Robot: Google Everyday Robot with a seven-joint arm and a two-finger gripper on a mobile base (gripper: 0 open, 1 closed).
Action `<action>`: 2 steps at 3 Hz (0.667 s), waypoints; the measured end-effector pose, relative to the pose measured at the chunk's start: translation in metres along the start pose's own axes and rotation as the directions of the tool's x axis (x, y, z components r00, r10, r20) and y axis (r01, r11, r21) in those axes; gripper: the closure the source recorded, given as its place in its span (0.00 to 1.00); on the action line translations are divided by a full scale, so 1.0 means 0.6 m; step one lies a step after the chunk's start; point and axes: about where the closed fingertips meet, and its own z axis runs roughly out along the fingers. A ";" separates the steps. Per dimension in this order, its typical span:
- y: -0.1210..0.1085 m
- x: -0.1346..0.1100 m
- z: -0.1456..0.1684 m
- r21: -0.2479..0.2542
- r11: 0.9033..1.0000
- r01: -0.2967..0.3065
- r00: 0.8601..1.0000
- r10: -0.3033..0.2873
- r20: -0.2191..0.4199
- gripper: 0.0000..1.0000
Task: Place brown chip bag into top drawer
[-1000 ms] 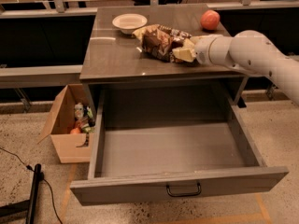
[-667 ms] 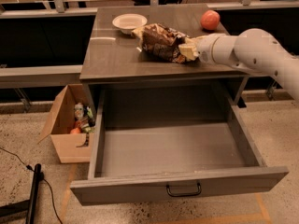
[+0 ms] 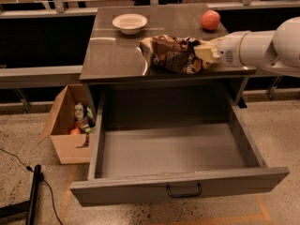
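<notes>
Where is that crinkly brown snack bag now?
In the camera view the wrinkly brown foil chip bag is right of centre over the grey tabletop, near its front edge, its right end held by the gripper, above the open grey top drawer.

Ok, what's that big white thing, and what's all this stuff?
That white thing is a robot's arm. At its tip is the gripper, two fingers that pinch like tongs. It comes in from the right and is shut on one end of the brown chip bag, over the table's front edge. The one camera looks down from in front. On the table sit a white bowl and a round orange-red fruit. Below, the top drawer is pulled open and holds nothing. A cardboard box stands on the floor beside it.
</notes>
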 end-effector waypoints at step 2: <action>0.157 0.011 -0.075 -0.230 0.972 -0.047 0.999 0.050 0.009 1.00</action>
